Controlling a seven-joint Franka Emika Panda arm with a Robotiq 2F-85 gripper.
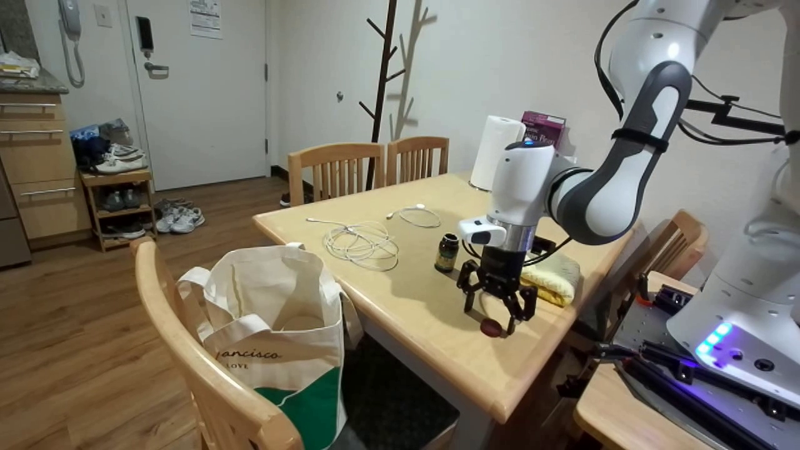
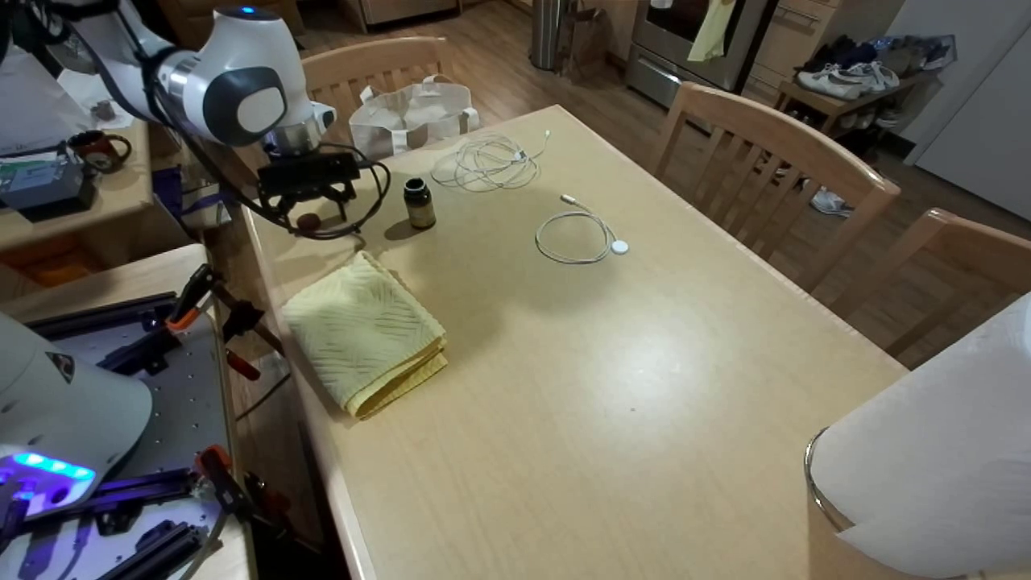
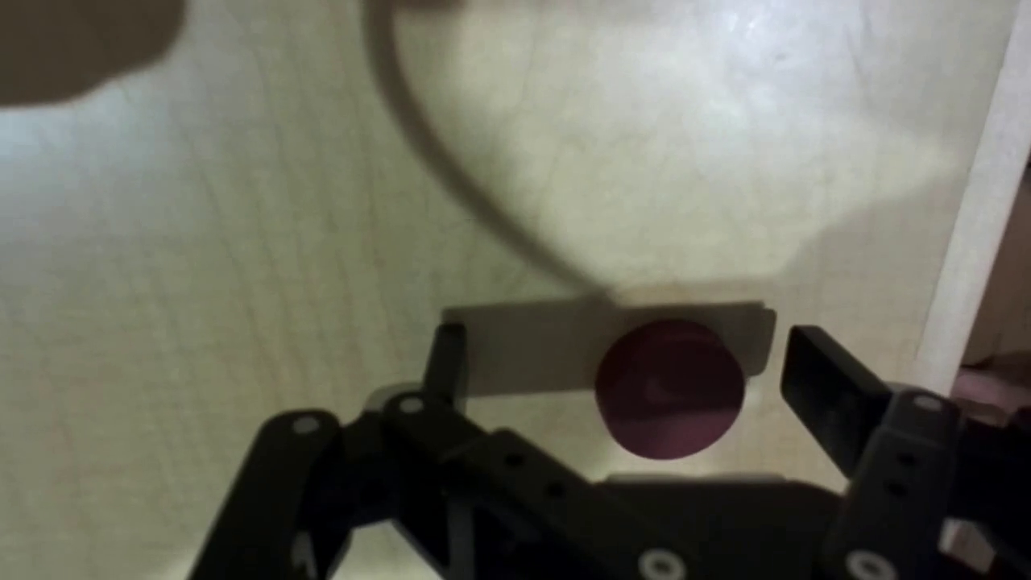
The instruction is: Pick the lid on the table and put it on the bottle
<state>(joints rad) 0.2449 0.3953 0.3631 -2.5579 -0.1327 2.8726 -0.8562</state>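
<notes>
A tote bag [image 1: 275, 340] gapes beside the table [image 1: 406, 300], interior unclear; white cables [image 1: 355, 231] lie loosely coiled; the bottle [image 1: 446, 255] stands upright, mouth uncovered, inside too dark to read; near it the gripper [image 1: 489, 319] is released, jaws spread, the lid [image 3: 670, 391] on the table between them, untouched; then a folded yellow cloth [image 1: 556, 278]

Maroon lid [image 3: 670, 395], dark bottle [image 2: 419, 206]; patterned yellow cloth [image 2: 364, 326]

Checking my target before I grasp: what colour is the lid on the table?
Dark maroon red; the lid shows best in the wrist view.
</notes>
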